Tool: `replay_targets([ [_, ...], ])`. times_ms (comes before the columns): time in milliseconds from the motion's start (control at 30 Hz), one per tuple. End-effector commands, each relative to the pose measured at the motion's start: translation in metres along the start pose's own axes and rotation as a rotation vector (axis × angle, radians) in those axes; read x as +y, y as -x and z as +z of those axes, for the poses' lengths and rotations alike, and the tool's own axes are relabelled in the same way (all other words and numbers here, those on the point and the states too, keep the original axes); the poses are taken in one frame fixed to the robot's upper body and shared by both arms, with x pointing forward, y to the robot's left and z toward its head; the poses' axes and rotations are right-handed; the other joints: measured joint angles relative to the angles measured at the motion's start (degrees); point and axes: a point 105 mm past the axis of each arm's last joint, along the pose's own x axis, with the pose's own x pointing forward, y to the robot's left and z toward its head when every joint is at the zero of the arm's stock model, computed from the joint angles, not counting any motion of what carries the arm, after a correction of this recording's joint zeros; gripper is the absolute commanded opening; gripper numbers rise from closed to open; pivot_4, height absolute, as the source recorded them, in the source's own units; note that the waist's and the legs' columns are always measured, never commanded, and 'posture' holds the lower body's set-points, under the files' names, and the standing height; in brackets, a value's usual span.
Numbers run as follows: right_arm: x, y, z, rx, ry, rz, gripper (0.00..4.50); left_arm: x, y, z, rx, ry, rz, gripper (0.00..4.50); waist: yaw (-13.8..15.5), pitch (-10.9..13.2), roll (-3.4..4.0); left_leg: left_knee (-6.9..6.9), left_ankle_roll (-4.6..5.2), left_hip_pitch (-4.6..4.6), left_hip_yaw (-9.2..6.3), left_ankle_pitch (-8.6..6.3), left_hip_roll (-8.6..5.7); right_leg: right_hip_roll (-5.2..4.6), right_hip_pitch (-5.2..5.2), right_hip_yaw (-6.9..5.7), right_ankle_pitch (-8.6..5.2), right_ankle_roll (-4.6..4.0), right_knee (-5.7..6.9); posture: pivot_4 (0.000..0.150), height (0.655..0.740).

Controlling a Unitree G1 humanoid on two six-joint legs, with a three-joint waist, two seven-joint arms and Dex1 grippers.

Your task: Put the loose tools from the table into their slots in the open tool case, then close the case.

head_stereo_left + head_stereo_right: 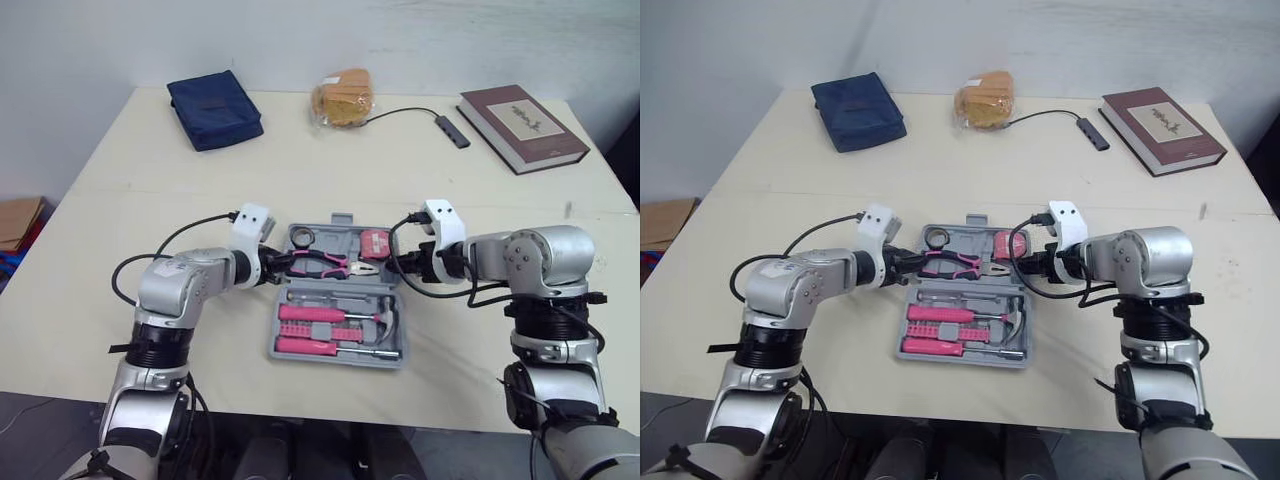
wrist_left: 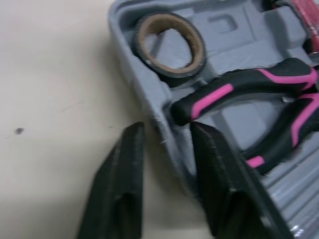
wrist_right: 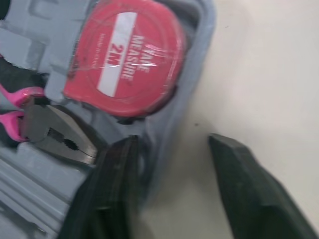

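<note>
Main risk: the grey plastic tool case [image 1: 336, 360] slides or twists on the cream bench [image 1: 120, 260] if the two arms swing its far half over unevenly. It lies open and flat, with nothing bracing the near half.

Second risk: the inner fingers get trapped between the halves, because each gripper has one finger inside the tray.

Third risk: an inner finger knocks a tool loose and the case then won't latch. The pink-and-black pliers [image 1: 320, 264] are the most exposed. Their handle end lies just beside the left inner finger and their nose just beside the right one. The round red tape measure [image 3: 124, 64] is near the right finger too, and the black tape roll [image 2: 169, 42] sits further off.

The left gripper [image 2: 167, 129] has its fingers apart, straddling the far half's left wall without clamping it. The right gripper [image 3: 171, 142] is spread wider, straddling the right wall in the same way.

Every tool we can see sits in a slot, so we judge only the closing is left.
</note>
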Motion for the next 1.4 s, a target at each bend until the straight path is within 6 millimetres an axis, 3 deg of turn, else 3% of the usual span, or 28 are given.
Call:
replay_targets([
  [33, -0.001, 0.005, 0.001, -0.026, -0.016, 0.000, 0.29, -0.004, 0.000, -0.002, -0.006, 0.003, -0.020, 0.00, -0.1, 0.0, 0.02, 0.00, 0.00, 0.02, 0.01, 0.00, 0.00, 0.01, 0.00, 0.00, 0.00, 0.00, 0.00, 0.150, 0.7400],
  [67, 0.000, 0.006, 0.003, -0.043, -0.025, 0.007, 0.03, -0.005, 0.000, -0.001, -0.019, 0.005, -0.027, 0.00, -0.1, 0.0, 0.03, 0.00, 0.00, 0.04, 0.03, 0.00, 0.00, 0.01, 0.00, -0.01, 0.00, 0.00, 0.00, 0.150, 0.7400],
  [233, 0.015, 0.017, 0.020, -0.200, 0.028, 0.077, 0.03, -0.013, 0.004, 0.013, -0.161, -0.001, -0.088, 0.00, 0.0, 0.0, 0.03, 0.00, 0.01, 0.05, 0.04, 0.03, -0.03, -0.01, 0.01, 0.00, 0.00, 0.00, 0.01, 0.150, 0.7400],
  [367, 0.028, 0.039, 0.032, -0.459, 0.356, 0.096, 0.03, -0.012, 0.013, 0.020, -0.334, -0.088, -0.118, 0.00, 0.2, 0.0, 0.04, -0.04, 0.01, -0.06, 0.01, 0.03, -0.03, 0.00, -0.03, -0.05, 0.00, 0.00, -0.03, 0.150, 0.7400],
  [467, 0.026, 0.046, 0.022, -0.559, 0.561, 0.073, 0.03, 0.004, 0.018, 0.008, -0.355, -0.341, -0.014, 0.00, 0.2, 0.0, 0.03, -0.11, 0.02, -0.08, 0.07, 0.01, -0.07, 0.03, -0.03, -0.15, 0.04, 0.08, -0.12, 0.150, 0.7400],
  [567, 0.013, 0.044, 0.006, -0.559, 0.677, -0.005, 0.03, 0.013, 0.027, 0.006, -0.450, -0.409, 0.025, 0.00, 0.2, 0.0, 0.03, -0.10, 0.05, -0.01, 0.14, 0.01, -0.11, 0.00, 0.03, -0.11, 0.07, 0.14, -0.39, 0.150, 0.7400],
  [667, 0.012, 0.041, -0.021, -0.572, 1.031, -0.037, 0.03, 0.008, 0.040, 0.007, -0.566, -0.596, 0.018, 0.00, 0.2, 0.0, 0.03, -0.08, 0.09, 0.04, 0.14, 0.02, -0.10, -0.01, 0.09, -0.10, 0.08, 0.15, -0.42, 0.150, 0.7400],
  [800, -0.001, 0.041, -0.036, -0.638, 1.052, -0.072, 0.03, 0.009, 0.046, -0.008, -0.572, -0.691, 0.022, 0.00, -0.1, 0.0, 0.04, -0.10, 0.10, 0.15, 0.25, 0.01, -0.04, 0.04, 0.11, -0.01, 0.08, 0.15, -0.36, 0.150, 0.7400],
  [967, -0.014, 0.037, -0.065, -0.622, 1.202, -0.087, 0.03, 0.007, 0.049, -0.028, -0.569, -0.807, 0.010, 0.00, 0.1, 0.0, 0.04, -0.09, 0.17, 0.19, 0.25, -0.02, -0.03, 0.03, 0.17, -0.01, 0.08, 0.15, -0.38, 0.150, 0.7400],
  [1100, -0.006, 0.042, -0.076, -0.704, 1.337, -0.109, 0.03, 0.005, 0.054, -0.041, -0.569, -0.858, -0.032, 0.00, 0.2, -0.1, 0.08, -0.09, 0.20, 0.23, 0.24, -0.04, -0.03, 0.01, 0.24, -0.03, 0.08, 0.15, -0.43, 0.150, 0.7400],
  [1167, -0.002, 0.044, -0.080, -0.722, 1.366, -0.104, 1.48, 0.005, 0.060, -0.043, -0.572, -0.880, -0.050, 1.12, 0.1, -0.1, 0.08, -0.09, 0.22, 0.30, 0.23, -0.05, -0.02, 0.01, 0.32, -0.02, 0.08, 0.15, -0.44, 0.150, 0.7400],
  [1233, -0.004, 0.046, -0.087, -0.711, 1.420, -0.113, 2.29, 0.007, 0.066, -0.050, -0.540, -0.951, -0.056, 1.85, 0.0, 0.0, 0.04, -0.10, 0.26, 0.44, 0.22, -0.08, 0.02, 0.05, 0.46, -0.03, 0.08, 0.15, -0.45, 0.150, 0.7400],
  [1300, -0.025, 0.053, -0.099, -0.639, 1.391, -0.167, 3.10, 0.030, 0.081, -0.069, -0.428, -0.887, -0.015, 2.59, -0.4, -0.1, 0.05, -0.22, 0.52, 0.80, 0.32, -0.23, 0.05, 0.06, 0.74, 0.07, 0.07, 0.13, -0.49, 0.150, 0.7400],
  [1333, -0.037, 0.059, -0.103, -0.606, 1.357, -0.197, 3.61, 0.044, 0.091, -0.079, -0.376, -0.814, 0.006, 2.62, -0.6, -0.1, 0.04, -0.43, 0.68, 1.26, 0.31, -0.36, 0.10, 0.06, 1.17, 0.08, 0.04, 0.08, -0.72, 0.150, 0.7400],
  [1400, -0.047, 0.065, -0.108, -0.580, 1.324, -0.223, 3.61, 0.054, 0.103, -0.087, -0.333, -0.739, 0.022, 2.62, -0.8, 0.0, 0.04, -0.72, 0.71, 1.45, 0.23, -0.41, 0.14, 0.04, 1.39, 0.26, 0.03, 0.06, -0.93, 0.150, 0.7400],
])
